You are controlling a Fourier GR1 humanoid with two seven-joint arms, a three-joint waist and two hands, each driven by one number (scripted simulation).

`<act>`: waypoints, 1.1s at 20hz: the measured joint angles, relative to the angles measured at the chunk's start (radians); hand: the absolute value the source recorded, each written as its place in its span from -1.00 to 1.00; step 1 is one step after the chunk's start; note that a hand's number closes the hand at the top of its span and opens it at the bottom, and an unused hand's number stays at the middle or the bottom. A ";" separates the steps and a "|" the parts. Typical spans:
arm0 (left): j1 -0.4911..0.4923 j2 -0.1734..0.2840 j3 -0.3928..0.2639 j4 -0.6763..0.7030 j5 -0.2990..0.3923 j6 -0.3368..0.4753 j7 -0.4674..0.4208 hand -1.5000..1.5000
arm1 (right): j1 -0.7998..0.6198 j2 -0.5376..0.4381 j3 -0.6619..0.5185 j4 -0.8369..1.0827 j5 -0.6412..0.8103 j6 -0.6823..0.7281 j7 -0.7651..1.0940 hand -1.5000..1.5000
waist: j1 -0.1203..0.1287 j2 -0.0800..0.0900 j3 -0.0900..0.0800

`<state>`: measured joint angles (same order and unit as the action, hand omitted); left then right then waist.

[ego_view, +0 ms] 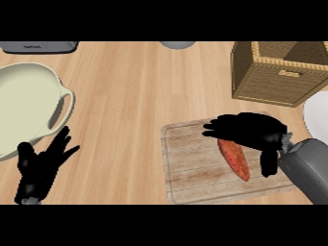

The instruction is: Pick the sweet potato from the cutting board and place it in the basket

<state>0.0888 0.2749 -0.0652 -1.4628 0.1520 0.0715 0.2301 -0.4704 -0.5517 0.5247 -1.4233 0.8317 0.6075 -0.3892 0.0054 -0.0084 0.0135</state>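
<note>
The right hand (250, 130) sits over the upper end of the sweet potato (235, 159), its fingers (220, 129) nearly straight and pointing leftward across the wooden cutting board (191, 163), with the thumb (268, 162) hanging down on the tuber's right flank. The orange-red tuber lies slanted on the board, its top end hidden beneath the palm and its lower end sticking out below the fingers, between them and the thumb. By the look of it the grasp is not yet made: the hand is still open over the top end, and the tuber lies flat on the board, not lifted. The wicker basket (283, 77) stands above and just right of the fingertips, open at the top. The next move calls for a settled hold, a lift off the board, then a carry up toward that opening. The left hand (42, 166) rests open at the lower left, fingers spread beside a cream handled dish (10, 110).
</note>
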 measured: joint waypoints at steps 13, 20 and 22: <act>-0.001 -0.006 0.021 0.007 -0.013 -0.022 -0.010 0.00 | 0.028 0.059 0.014 0.076 0.110 -0.106 -0.076 1.00 | 0.000 0.001 -0.001; 0.003 -0.009 0.031 0.000 -0.010 -0.035 -0.002 0.00 | 0.044 0.061 0.027 0.092 0.199 -0.237 -0.145 1.00 | -0.001 -0.002 -0.004; 0.013 -0.019 0.025 0.001 -0.020 -0.032 -0.023 0.00 | 0.035 0.088 0.016 0.106 0.208 -0.237 -0.116 1.00 | -0.001 -0.002 -0.003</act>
<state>0.1015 0.2561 -0.0401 -1.4623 0.1319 0.0395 0.2071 -0.4350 -0.4634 0.5406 -1.3171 1.0402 0.3708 -0.5051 0.0043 -0.0106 0.0108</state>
